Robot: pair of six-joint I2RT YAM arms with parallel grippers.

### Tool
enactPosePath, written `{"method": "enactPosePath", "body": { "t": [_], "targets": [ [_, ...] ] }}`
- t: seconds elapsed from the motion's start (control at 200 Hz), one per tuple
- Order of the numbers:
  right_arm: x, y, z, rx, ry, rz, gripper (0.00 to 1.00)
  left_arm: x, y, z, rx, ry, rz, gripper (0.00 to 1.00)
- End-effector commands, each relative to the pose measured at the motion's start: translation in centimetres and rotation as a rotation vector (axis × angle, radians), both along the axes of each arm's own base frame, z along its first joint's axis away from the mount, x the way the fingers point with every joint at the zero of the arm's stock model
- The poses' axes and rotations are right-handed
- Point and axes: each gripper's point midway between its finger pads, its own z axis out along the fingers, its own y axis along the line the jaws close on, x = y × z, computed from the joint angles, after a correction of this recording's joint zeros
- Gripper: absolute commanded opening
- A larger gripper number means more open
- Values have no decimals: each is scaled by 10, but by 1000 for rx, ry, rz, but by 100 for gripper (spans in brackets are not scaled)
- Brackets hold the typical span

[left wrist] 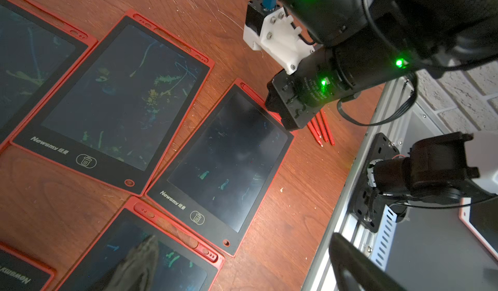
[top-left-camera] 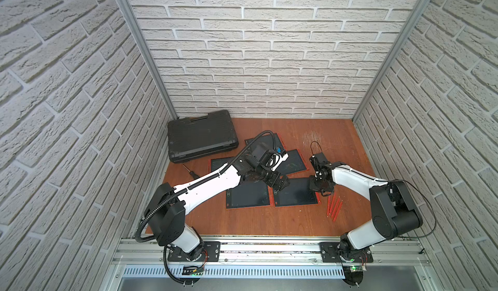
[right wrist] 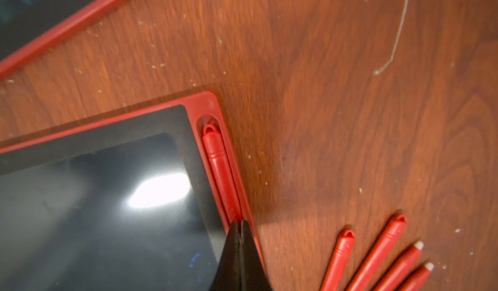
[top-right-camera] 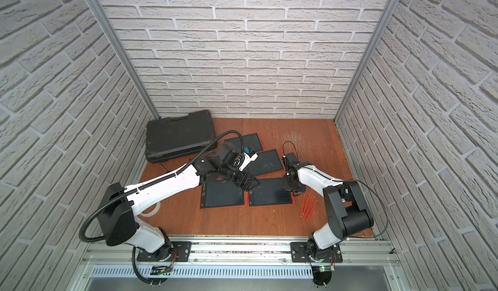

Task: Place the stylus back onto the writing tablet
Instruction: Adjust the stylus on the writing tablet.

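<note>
A red stylus (right wrist: 219, 168) lies in the side slot of the front right writing tablet (top-left-camera: 295, 194) (top-right-camera: 269, 194) (right wrist: 94, 195), which has a red frame and a dark screen. My right gripper (right wrist: 239, 225) (top-left-camera: 318, 192) is shut. Its joined tips rest on top of the stylus in the slot and nothing is between them. My left gripper (left wrist: 248, 270) (top-left-camera: 279, 185) hangs open and empty over the back edges of the two front tablets. One of its fingers (left wrist: 140, 265) shows above the front left tablet (top-left-camera: 246, 195).
Several loose red styluses (top-left-camera: 334, 207) (right wrist: 377, 257) lie side by side just right of the tablet. More tablets (top-left-camera: 292, 163) lie behind. A black case (top-left-camera: 202, 134) sits at the back left with a screwdriver (top-left-camera: 190, 169) in front of it. A metal rail (top-left-camera: 269, 249) runs along the front edge.
</note>
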Motion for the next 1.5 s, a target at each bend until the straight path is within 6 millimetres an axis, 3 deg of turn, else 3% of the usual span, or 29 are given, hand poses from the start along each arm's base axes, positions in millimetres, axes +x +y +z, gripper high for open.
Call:
{"method": "enactPosePath", "body": {
  "t": [0.0, 0.29, 0.565, 0.845, 1.04, 1.25, 1.495],
  "targets": [
    [-11, -4, -12, -33, 51, -10, 3, 1, -4, 19, -31, -40, -13, 98],
    [17, 3, 24, -6, -54, 21, 3, 1, -4, 21, -33, -44, -12, 98],
    [28, 5, 18, -16, -40, 22, 3, 2, -2, 23, -32, -53, -8, 98],
    [22, 0, 2, -43, 0, 1, 3, 1, -2, 25, -36, -57, -5, 98],
    [18, 7, 13, -15, -48, 31, 4, 4, 3, 27, -17, -79, 6, 98],
    [2, 27, 28, 86, -122, 70, 9, 18, 19, 20, 82, -98, 99, 98],
    [-18, 65, 40, 232, -181, 120, 25, 12, 45, 4, 165, 16, 257, 98]
  ]
}}
